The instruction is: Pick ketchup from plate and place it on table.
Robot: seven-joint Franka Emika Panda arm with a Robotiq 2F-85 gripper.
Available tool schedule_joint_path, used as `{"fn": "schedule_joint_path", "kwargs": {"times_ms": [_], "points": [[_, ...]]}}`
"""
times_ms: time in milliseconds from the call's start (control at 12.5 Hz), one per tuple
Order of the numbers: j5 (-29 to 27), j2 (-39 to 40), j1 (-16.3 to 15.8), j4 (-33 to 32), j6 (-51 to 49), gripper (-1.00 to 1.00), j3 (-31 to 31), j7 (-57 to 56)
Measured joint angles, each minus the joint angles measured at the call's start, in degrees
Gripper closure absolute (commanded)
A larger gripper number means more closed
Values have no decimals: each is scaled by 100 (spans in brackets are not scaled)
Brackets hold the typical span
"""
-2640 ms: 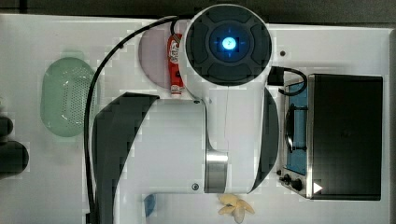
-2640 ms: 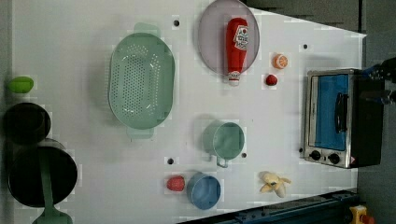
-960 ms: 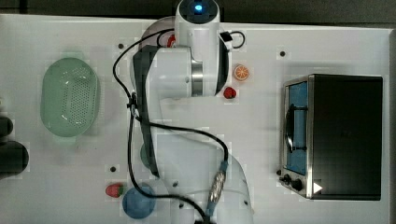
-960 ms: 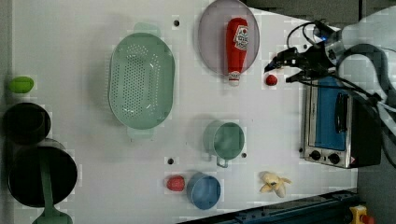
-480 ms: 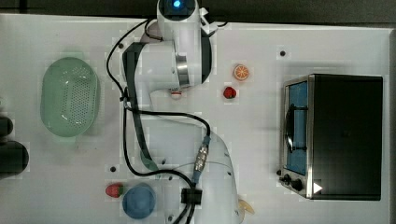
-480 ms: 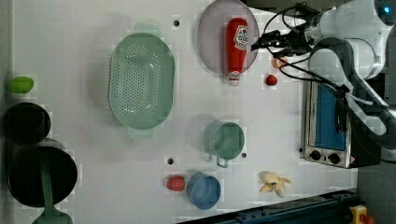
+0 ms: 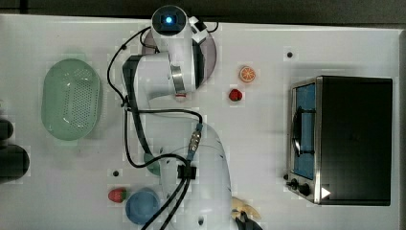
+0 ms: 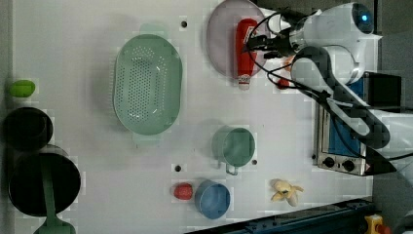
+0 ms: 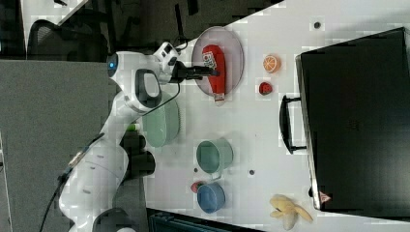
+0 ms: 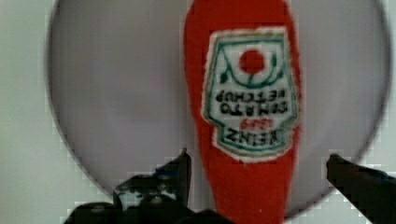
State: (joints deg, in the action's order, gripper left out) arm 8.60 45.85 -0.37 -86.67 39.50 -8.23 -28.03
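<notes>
While the ketchup (image 10: 243, 116) lies flat on the plate (image 10: 116, 93), cap toward the bare tabletop (image 8: 73, 48), the end effector (image 10: 257, 168) hangs spread wide and empty, one finger on each side, across its long axis.

Your robot arm (image 7: 167, 72) is white and round, with big smooth parts and dark grey patches at the joints. A silver ring goes around one part. A small blue light glows on its round end. Black cables loop along it. Its tool (image 10: 254, 170) has black, pointed fingers (image 10: 180, 170).
</notes>
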Motion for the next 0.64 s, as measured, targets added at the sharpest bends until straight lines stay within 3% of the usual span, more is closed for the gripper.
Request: {"fn": "schedule_joint_path", "kwargs": {"times_ms": [320,400,640], "points": [[31,425,-6,-11,484,-100,12,-50],[41,476,-6,-22,484,-92,20,-50],[62,546,-16,22,683,-21,14,-67]]}}
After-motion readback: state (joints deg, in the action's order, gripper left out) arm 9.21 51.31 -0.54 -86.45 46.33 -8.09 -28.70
